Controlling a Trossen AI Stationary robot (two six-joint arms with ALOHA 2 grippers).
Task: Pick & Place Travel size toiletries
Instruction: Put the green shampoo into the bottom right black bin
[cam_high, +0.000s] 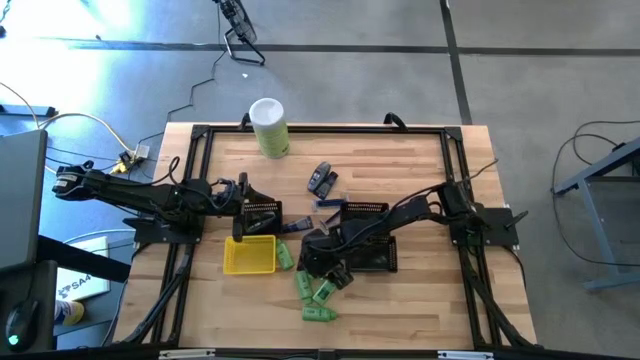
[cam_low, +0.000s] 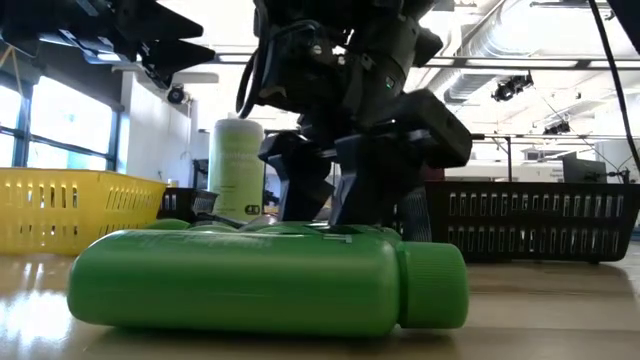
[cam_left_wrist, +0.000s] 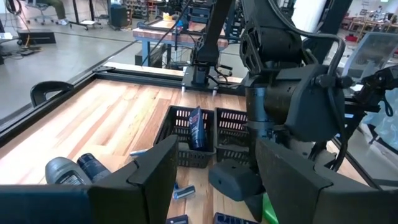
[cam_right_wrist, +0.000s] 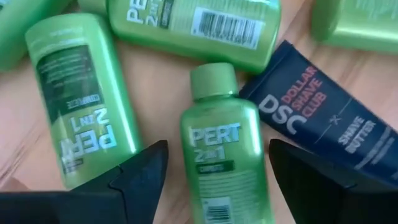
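Several small bright green bottles (cam_high: 312, 288) lie on their sides on the table near its near edge; in the low view one green bottle (cam_low: 270, 280) fills the foreground. My right gripper (cam_high: 328, 268) hangs open just over this cluster. In the right wrist view its fingers stand on either side of one green bottle (cam_right_wrist: 217, 168) without touching it, and a dark blue tube (cam_right_wrist: 323, 118) lies beside that bottle. More dark tubes (cam_high: 320, 180) lie farther back. A bluish tube (cam_left_wrist: 196, 127) stands in a black basket. My left gripper (cam_high: 240, 228) is open above the black basket behind the yellow tray.
The yellow tray (cam_high: 250, 256) sits left of the green bottles. Three black mesh baskets (cam_high: 262, 213) (cam_high: 368, 240) stand mid-table. A tall pale-green canister with a white lid (cam_high: 268, 127) stands near the far edge. A black frame (cam_high: 320, 128) rims the table.
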